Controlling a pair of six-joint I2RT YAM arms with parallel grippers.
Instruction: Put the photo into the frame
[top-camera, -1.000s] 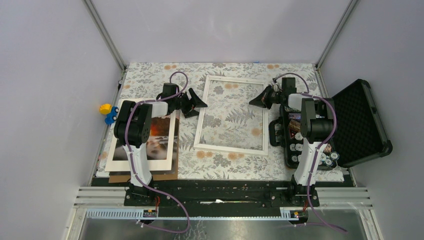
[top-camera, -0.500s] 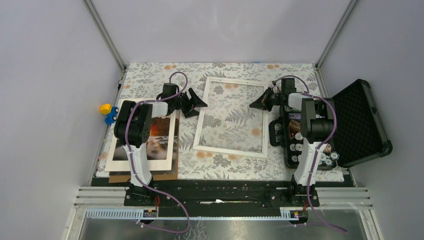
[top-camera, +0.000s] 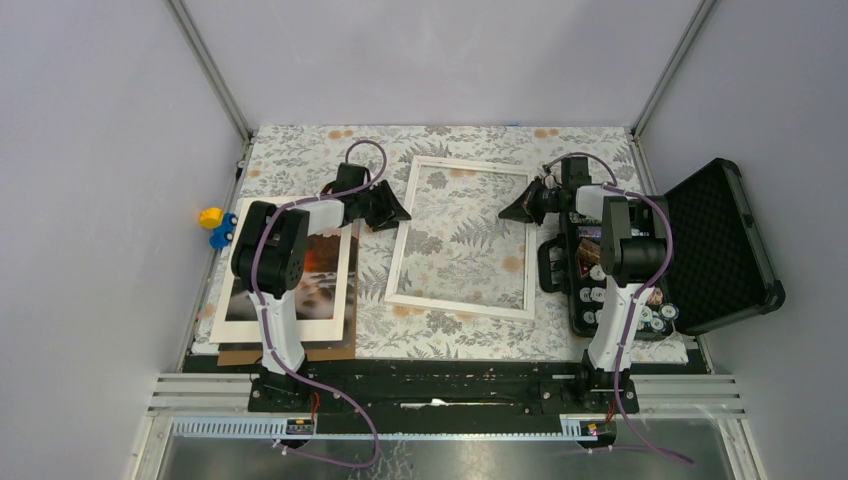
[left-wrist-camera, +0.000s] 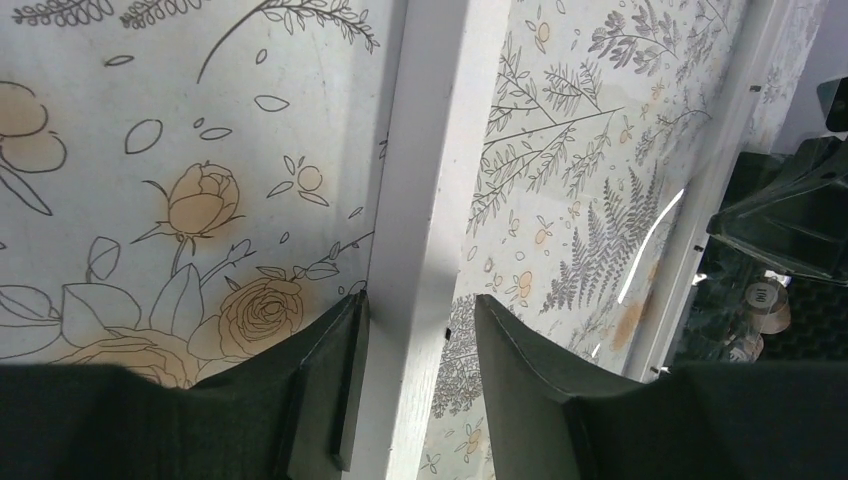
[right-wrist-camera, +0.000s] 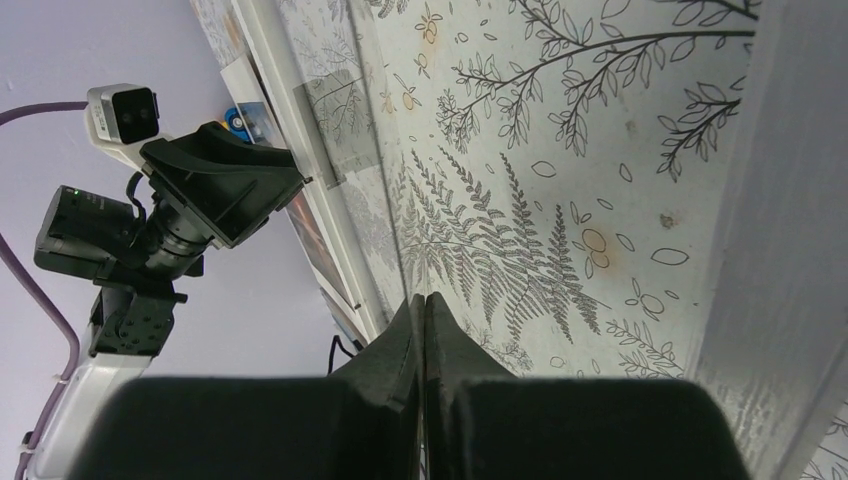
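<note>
The frame (top-camera: 460, 306) lies in the middle of the table, white with a see-through centre. My left gripper (top-camera: 398, 208) straddles its left bar (left-wrist-camera: 440, 150). The jaws are open; the left pad (left-wrist-camera: 350, 330) touches the bar's edge and the right finger stands slightly off it. My right gripper (top-camera: 510, 208) is at the frame's right side, shut on the thin edge of the clear pane (right-wrist-camera: 385, 200). The photo (top-camera: 310, 272) lies at the left under a white mat (top-camera: 340, 300), partly hidden by the left arm.
A brown backing board (top-camera: 330, 352) sticks out under the mat. An open black case (top-camera: 720, 250) with small items stands at the right edge of the table. A yellow and blue toy (top-camera: 213, 226) sits beyond the left edge.
My left gripper has moved onto the frame's left bar and its jaws have narrowed. The frame's near left corner has shifted slightly left. The right gripper stays shut.
</note>
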